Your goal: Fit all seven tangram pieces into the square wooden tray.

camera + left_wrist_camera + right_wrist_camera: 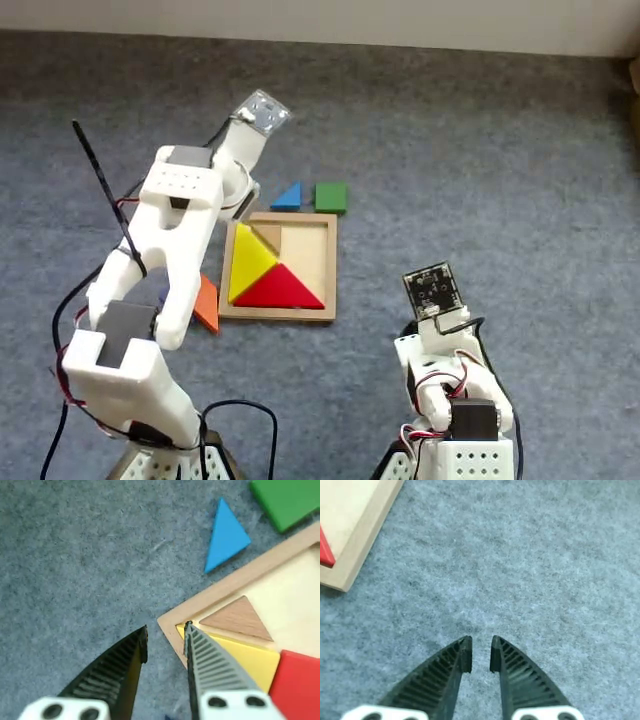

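Left claw point(165, 628) parted and empty, astride one corner of the tray point(227, 590); one finger point(207, 665) over the tip of the yellow triangle point(245, 660) inside, the other over the grey bench point(75, 555) outside; brown triangle point(237, 617) and red triangle point(297, 685) also in the tray; blue triangle point(227, 535) and green square point(285, 500) just beyond the rim; orange piece point(206, 303) beside another edge, partly under the left arm point(180, 230), stretched forward alongside the tray; right claw point(480, 647) barely apart, gripping nothing, low over bare bench, well apart from the tray; right arm point(455, 395) folded back.
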Tool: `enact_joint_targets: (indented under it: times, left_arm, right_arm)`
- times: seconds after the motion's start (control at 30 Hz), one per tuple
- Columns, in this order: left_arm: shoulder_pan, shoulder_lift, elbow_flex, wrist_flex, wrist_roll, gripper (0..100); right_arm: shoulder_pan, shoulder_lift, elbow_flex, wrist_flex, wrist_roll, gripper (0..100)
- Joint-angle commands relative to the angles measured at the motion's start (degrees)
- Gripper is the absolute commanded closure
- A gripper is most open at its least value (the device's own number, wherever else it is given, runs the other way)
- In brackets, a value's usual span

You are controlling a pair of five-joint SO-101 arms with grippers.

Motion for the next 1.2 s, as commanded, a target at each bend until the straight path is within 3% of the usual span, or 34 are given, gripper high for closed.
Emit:
enact_joint_targets:
  times: [0.0,0.37,0.5,0.67,0.83,1.17]
  left_arm:
    - [-0.40,0.04,-0.31,-2.11,0.70,86]
    - [7.08,7.60,-0.84,-1.85,0.53,86]
    - [10.68,6.20,-0.40,-1.41,0.62,86]
    - [14.37,3.91,-0.75,4.66,0.70,86]
    - [14.37,-0.48,-0.84,5.63,4.57,86]
    - [18.42,-6.37,-0.22,9.76,5.10,86]
  right_arm:
    - [1.01,-0.92,6.64,-1.10,0.70,92.2]
    - [1.01,-0.92,6.64,-1.10,0.70,92.2]
    - [1.01,-0.92,6.64,-1.10,0.70,92.2]
    - [1.01,-0.92,6.64,-1.10,0.70,92.2]
    - [1.01,-0.92,6.64,-1.10,0.70,92.2]
    - [1.01,-0.92,6.64,-1.10,0.70,92.2]
